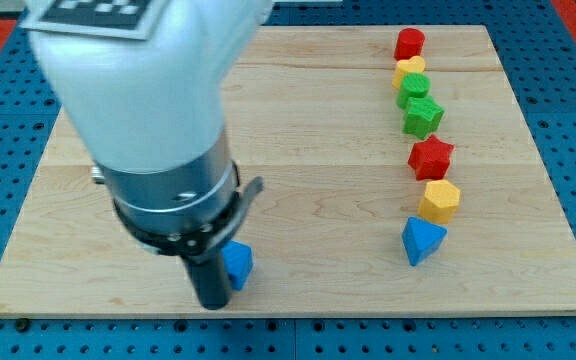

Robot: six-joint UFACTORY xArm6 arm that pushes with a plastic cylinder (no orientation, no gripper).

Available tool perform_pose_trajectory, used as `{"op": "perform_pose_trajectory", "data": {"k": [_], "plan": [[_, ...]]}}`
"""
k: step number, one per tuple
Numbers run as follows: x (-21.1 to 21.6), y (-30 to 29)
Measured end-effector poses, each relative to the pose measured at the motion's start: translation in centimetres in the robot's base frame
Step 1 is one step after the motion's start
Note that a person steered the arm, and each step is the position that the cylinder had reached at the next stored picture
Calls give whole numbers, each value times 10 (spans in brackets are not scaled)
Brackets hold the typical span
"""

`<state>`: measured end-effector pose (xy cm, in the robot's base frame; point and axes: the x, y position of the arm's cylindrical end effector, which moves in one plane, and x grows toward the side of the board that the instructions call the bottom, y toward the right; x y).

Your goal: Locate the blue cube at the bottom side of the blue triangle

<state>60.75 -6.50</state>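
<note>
Camera view showed my tip (213,303) touching the blue cube (237,264), which sat just to its right and slightly above. Having no claw, only a bare rod, I grasped nothing. The blue triangle (422,240) lay well apart toward the view's right, so most of the push remained, as I judged it

Blue cube (237,264), blue triangle (422,241), yellow block (439,201), red star (431,158), pale wood board (318,200).
</note>
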Motion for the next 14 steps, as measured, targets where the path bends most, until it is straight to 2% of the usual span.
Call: {"op": "perform_pose_trajectory", "data": {"k": [1, 4, 10, 11, 14], "plan": [[1, 5], [10, -89], [10, -196], [-14, -182], [-38, 12]]}}
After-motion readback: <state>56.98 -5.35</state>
